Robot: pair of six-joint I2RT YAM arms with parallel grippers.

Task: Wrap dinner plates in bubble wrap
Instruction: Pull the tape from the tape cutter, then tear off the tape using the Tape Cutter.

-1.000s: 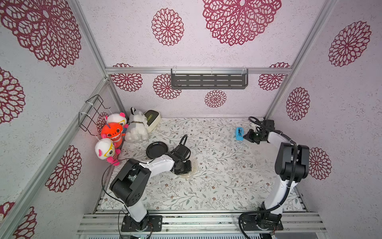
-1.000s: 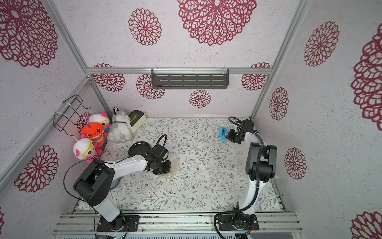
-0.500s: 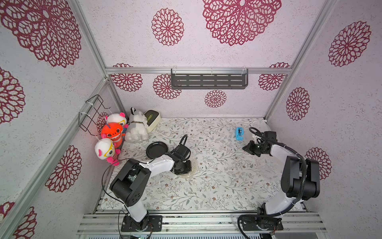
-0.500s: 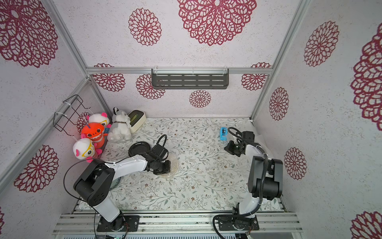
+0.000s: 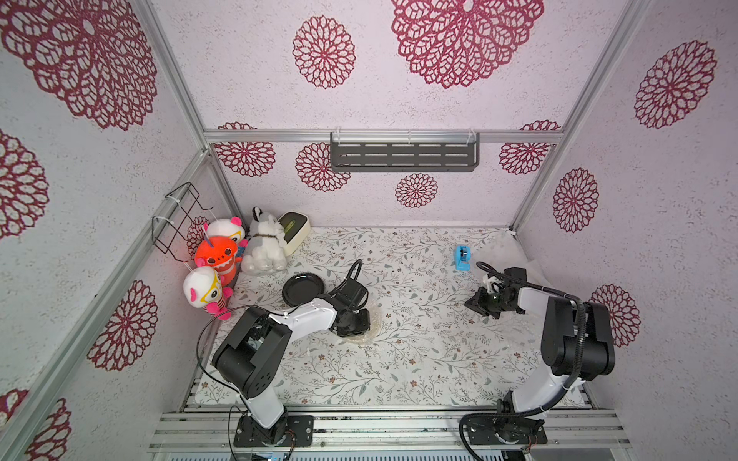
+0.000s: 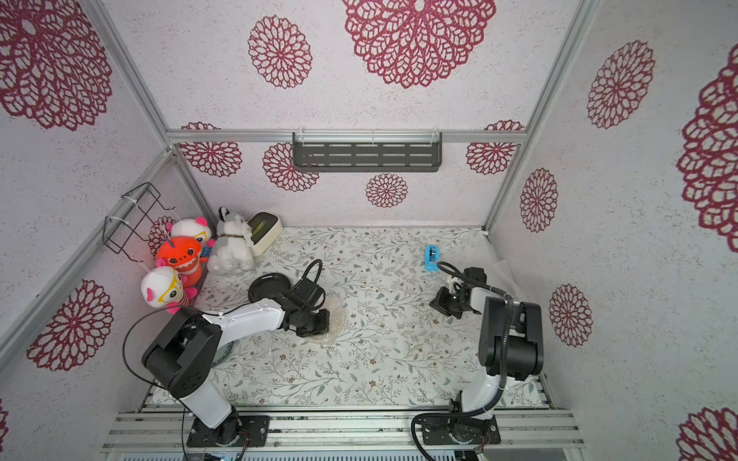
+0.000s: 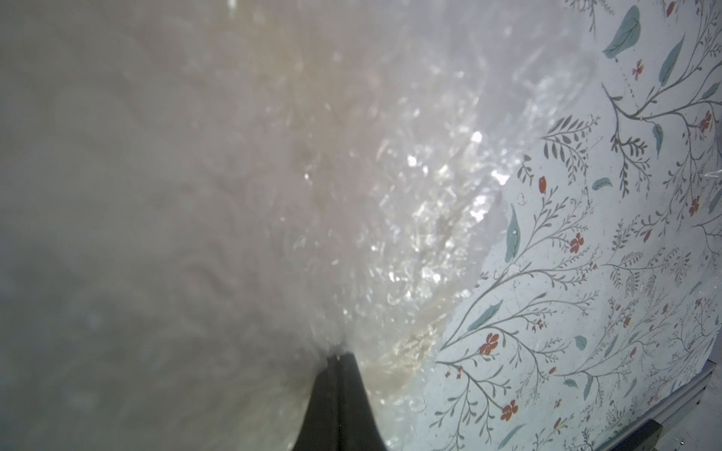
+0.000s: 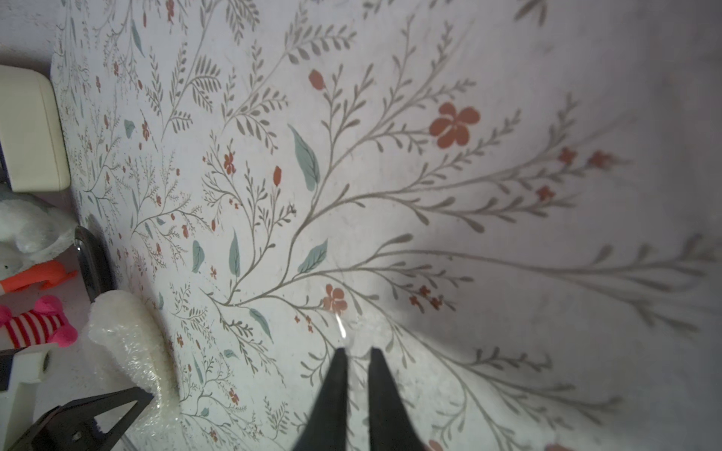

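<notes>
In both top views my left gripper (image 5: 354, 325) (image 6: 316, 323) presses on a crinkly bundle of bubble wrap (image 5: 370, 333) (image 6: 334, 319) with something cream inside, left of centre. The left wrist view shows its jaws (image 7: 338, 356) shut on that bubble wrap (image 7: 351, 195). A glossy black plate (image 5: 303, 288) (image 6: 269, 286) lies bare just behind the left arm. My right gripper (image 5: 475, 305) (image 8: 357, 350) hovers low over the mat at the right, jaws slightly open, nothing gripped, a small clear glint just ahead of the tips. More bubble wrap (image 5: 499, 251) lies in the back right corner.
A blue tape dispenser (image 5: 462, 258) stands behind the right gripper. Plush toys (image 5: 217, 255) and a cream box with a green top (image 5: 293, 229) crowd the back left corner. A wire basket (image 5: 175, 217) hangs on the left wall, and a dark shelf (image 5: 403, 155) on the back wall.
The right arm has drawn back from the tape dispenser toward the front, and its jaws have parted. The left arm and the wrapped bundle have not moved.
</notes>
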